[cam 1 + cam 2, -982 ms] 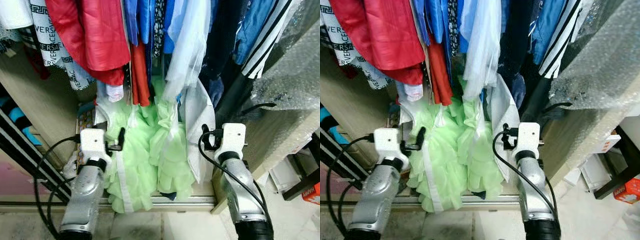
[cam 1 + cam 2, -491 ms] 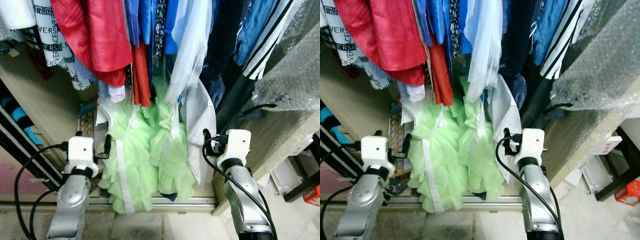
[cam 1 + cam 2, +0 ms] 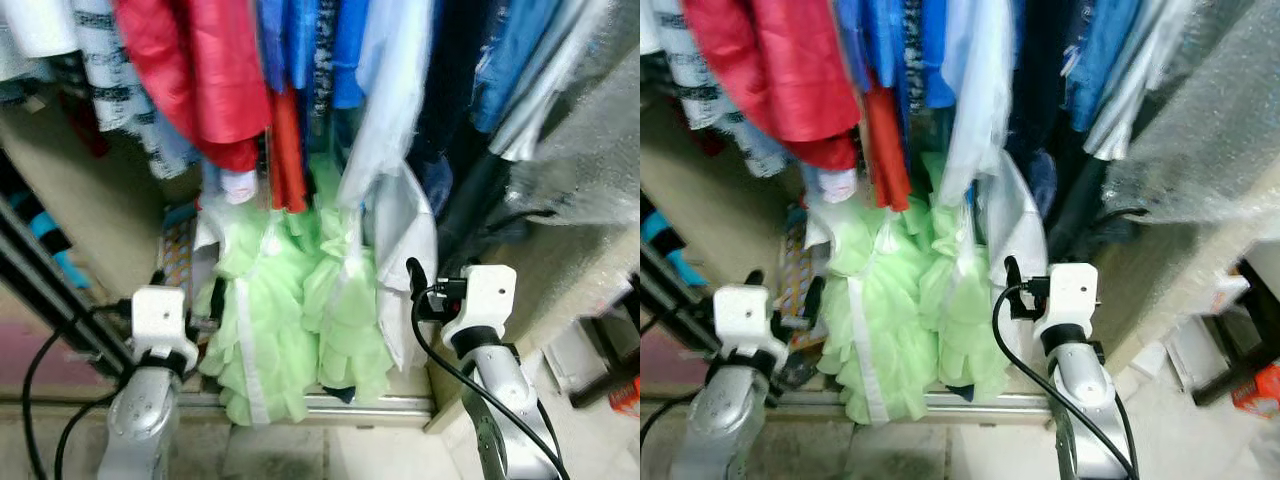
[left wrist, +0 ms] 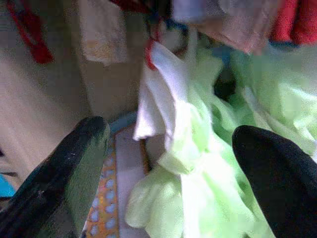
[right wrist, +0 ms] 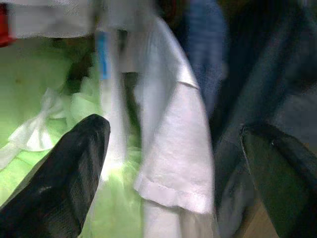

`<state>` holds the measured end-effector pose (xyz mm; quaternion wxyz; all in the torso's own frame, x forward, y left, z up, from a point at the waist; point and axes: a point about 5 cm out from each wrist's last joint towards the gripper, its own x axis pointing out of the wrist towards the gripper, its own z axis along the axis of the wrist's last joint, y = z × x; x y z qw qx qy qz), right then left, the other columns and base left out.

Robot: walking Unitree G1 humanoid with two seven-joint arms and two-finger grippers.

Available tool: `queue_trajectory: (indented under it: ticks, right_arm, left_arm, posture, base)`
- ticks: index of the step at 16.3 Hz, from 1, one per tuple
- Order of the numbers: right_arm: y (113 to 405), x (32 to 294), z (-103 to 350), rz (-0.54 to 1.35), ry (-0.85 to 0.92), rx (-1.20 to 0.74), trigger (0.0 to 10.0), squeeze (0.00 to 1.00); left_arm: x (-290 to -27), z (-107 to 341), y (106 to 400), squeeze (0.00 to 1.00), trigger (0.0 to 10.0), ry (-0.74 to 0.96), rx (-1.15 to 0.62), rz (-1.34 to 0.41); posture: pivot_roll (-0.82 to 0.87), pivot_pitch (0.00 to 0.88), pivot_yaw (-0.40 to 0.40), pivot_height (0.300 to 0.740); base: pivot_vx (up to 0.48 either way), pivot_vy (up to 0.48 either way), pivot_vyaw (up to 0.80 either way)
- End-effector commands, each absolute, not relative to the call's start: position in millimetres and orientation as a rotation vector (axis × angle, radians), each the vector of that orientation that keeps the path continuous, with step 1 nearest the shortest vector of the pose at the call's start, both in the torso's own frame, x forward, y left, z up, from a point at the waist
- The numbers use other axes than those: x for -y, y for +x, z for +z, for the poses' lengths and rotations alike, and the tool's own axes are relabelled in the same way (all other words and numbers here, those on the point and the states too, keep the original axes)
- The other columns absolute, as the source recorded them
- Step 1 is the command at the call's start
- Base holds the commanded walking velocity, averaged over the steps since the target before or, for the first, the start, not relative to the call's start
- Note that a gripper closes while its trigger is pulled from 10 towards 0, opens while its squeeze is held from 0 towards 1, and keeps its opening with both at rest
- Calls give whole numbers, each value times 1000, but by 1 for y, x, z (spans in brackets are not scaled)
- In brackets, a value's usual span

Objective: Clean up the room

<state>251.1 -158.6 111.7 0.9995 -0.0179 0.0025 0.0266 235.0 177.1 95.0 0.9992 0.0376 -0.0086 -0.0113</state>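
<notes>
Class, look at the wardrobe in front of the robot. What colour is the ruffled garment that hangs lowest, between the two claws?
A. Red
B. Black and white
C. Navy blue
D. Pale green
D: the ruffled garment reaching down to the wardrobe's bottom rail is pale green, and it hangs between the open left claw and the open right claw.

A home, at an open wardrobe packed with hanging clothes. A red jacket (image 3: 195, 70), blue shirts (image 3: 310, 50) and a pale sheer garment (image 3: 385, 100) hang close together above a green frilly dress (image 3: 290, 310), which reaches down to the metal door track (image 3: 330, 403) at the wardrobe's foot. Right of the dress stands a panel wrapped in bubble wrap (image 3: 590, 150). Tiled floor (image 3: 380, 455) lies below the track.
</notes>
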Motion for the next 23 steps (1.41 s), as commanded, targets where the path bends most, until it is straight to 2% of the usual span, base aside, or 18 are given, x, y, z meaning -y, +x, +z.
queue_trajectory:
  ticks: [1, 8, 20, 22, 23]
  right_arm:
    - [254, 152, 117, 86, -51, 9, 10000, 0]
    - [267, 146, 121, 121, -61, 17, 10000, 0]
    - [278, 141, 124, 173, -62, 36, 10000, 0]
    - [281, 137, 126, 196, -67, 46, 10000, 0]
    - [285, 134, 125, 211, -56, 46, 10000, 0]
  left_arm:
    - [-181, 96, 235, 0, 10000, 70, 19, -19]
    - [-170, 100, 244, 0, 10000, 32, 25, -38]
    - [-167, 97, 251, 0, 10000, 63, 10, 0]
    - [-169, 96, 251, 0, 10000, 65, 7, 31]
    - [-169, 97, 249, 0, 10000, 75, 14, 52]
  posture:
    - [42, 0, 16, 740]
    - [40, 0, 7, 740]
    - [48, 0, 1, 740]
    - [60, 0, -8, 740]
    - [98, 0, -40, 740]
  base:
    - [0, 0, 800]
    - [0, 0, 800]
    - [0, 0, 800]
    - [0, 0, 0]
    - [0, 0, 0]
